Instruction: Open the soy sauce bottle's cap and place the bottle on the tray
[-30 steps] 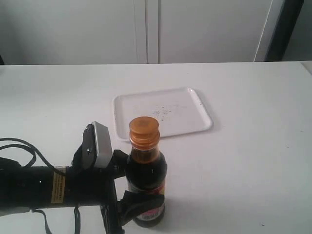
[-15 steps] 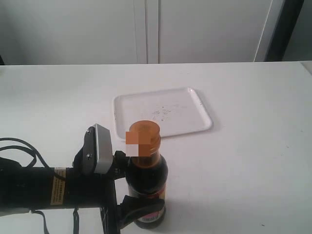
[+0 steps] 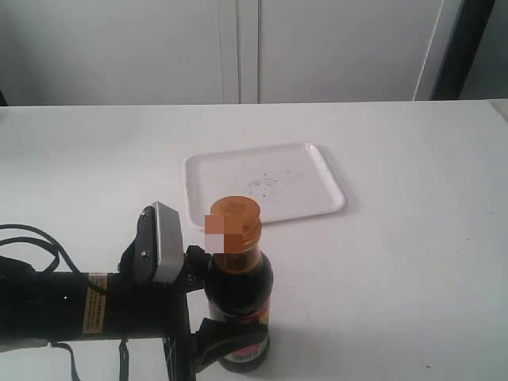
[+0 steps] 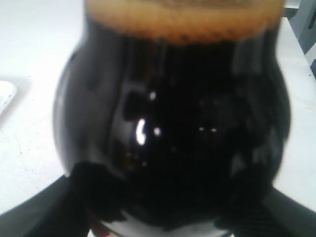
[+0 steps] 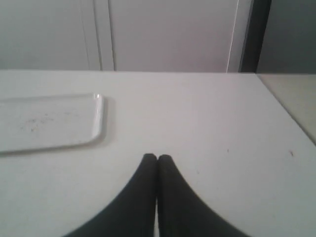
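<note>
I hold bottle (image 3: pixel 239 279) belly clamped in left gripper (image 3: pixel 232 324), upright, so cap (image 3: pixel 235 222) sits exposed above fingers. Right gripper (image 5: pixel 157 162) fingers pressed together, moving. Tray (image 3: pixel 230 168) beyond fingertips.

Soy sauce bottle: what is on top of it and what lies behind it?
The orange-brown cap sits on top, one side blurred out. Behind lies the white tray, holding only dark specks; the cap covers part of its near rim.

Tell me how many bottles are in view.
1. The soy sauce bottle stands upright in front of the tray, not on it, with the left gripper closed around its lower body. No other bottle shows; some of the table is out of frame.
</note>
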`<action>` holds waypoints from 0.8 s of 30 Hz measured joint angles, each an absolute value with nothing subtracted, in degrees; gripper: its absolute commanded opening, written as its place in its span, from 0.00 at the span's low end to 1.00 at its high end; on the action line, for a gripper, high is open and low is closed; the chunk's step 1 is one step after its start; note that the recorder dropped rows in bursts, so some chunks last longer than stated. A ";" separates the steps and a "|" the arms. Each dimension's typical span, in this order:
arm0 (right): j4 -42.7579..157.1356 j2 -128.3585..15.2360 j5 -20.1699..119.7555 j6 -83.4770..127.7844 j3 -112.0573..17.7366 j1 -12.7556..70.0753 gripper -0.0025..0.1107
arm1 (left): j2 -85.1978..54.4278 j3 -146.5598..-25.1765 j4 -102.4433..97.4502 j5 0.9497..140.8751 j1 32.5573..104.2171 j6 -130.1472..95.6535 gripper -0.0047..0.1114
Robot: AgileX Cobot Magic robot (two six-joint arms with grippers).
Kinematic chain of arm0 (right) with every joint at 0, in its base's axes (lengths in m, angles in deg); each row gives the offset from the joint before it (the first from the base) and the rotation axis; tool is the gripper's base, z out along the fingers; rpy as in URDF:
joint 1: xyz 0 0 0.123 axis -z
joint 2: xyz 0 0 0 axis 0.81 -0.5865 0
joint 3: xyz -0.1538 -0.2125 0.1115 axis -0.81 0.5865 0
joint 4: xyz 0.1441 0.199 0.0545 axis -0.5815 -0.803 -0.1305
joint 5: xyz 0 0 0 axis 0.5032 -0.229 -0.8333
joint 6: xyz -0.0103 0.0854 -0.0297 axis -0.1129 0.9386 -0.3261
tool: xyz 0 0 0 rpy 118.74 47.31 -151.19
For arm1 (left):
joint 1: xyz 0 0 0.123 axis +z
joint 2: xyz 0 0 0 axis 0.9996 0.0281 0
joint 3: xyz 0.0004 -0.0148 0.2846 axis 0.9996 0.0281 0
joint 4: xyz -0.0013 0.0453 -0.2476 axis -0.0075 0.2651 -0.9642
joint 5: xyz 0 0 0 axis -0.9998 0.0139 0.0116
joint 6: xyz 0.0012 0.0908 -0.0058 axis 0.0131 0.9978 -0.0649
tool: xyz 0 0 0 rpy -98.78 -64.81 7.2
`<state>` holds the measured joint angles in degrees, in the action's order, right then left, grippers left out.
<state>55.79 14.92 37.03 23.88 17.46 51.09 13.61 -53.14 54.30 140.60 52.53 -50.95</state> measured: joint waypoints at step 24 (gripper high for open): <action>56.68 -2.13 77.35 37.84 0.52 51.09 0.02 | 13.61 -53.14 54.30 140.60 52.53 -50.82 0.04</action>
